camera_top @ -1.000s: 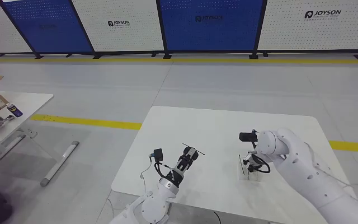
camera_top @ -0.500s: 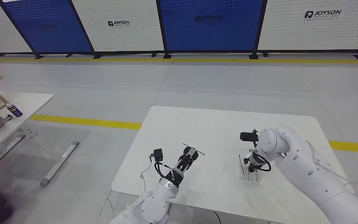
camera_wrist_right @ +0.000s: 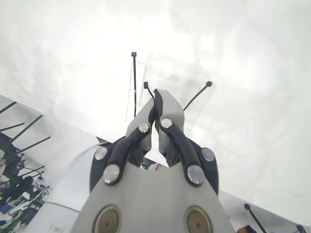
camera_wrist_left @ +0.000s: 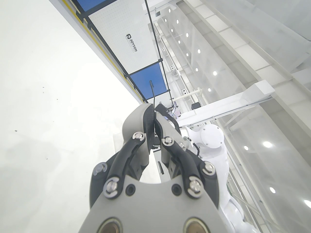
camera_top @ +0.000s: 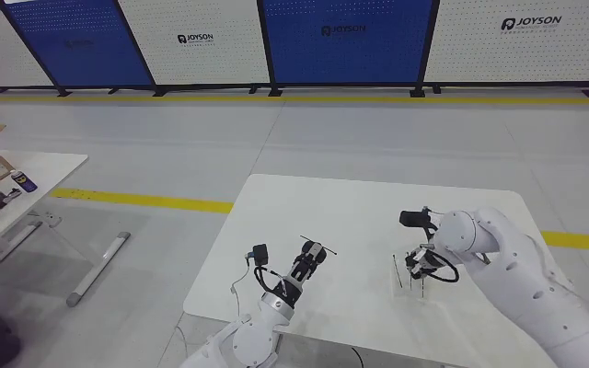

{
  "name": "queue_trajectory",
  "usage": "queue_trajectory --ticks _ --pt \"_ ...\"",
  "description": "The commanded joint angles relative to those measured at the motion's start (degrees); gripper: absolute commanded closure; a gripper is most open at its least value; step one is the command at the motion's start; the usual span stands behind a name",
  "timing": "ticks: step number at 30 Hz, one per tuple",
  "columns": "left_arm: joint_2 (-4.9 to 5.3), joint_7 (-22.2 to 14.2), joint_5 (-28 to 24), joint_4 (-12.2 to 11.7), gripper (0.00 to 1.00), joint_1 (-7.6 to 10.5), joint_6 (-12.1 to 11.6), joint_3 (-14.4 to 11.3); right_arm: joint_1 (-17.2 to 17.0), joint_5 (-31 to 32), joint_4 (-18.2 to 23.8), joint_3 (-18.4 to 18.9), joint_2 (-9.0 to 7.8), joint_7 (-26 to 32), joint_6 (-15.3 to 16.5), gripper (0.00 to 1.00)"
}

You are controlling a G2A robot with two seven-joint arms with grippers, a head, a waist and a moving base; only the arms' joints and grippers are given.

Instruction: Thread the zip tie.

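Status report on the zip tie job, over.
Left tool shut on zip tie. Right tool shut on second tie at clear stand. Two spare ties upright there. Tools apart, not threaded.

The white table carries a small clear holder — black zip ties standing in it.

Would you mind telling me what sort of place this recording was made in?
Probably a robotics lab or factory test bay: blue and white pegboard partitions, a yellow line on the grey floor, and a white worktable.
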State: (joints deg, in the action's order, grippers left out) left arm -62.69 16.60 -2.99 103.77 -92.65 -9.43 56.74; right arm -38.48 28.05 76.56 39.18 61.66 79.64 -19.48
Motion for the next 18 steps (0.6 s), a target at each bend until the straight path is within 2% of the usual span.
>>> queue_trajectory --ticks 1,4,7,8,18 --pt "0.0 0.0 0.0 0.0 1.0 0.0 0.0 0.0 -3.43 2.56 6.15 5.52 -1.82 0.0 0.0 1.0" --pt "0.0 0.0 0.0 0.0 1.0 0.0 0.0 0.0 -10.74 6.73 16.36 15.6 -3.95 -2.2 0.0 1.0" --pt "0.0 0.0 0.0 0.0 1.0 0.0 0.0 0.0 -19.22 10.03 25.24 23.34 -5.01 -4.29 0.0 1.0" --pt "0.0 0.0 0.0 0.0 1.0 0.0 0.0 0.0 -21.09 10.31 27.08 24.69 -5.1 -4.24 0.0 1.0" --pt "0.0 0.0 0.0 0.0 1.0 0.0 0.0 0.0 -21.61 10.29 27.62 25.02 -5.12 -4.1 0.0 1.0"
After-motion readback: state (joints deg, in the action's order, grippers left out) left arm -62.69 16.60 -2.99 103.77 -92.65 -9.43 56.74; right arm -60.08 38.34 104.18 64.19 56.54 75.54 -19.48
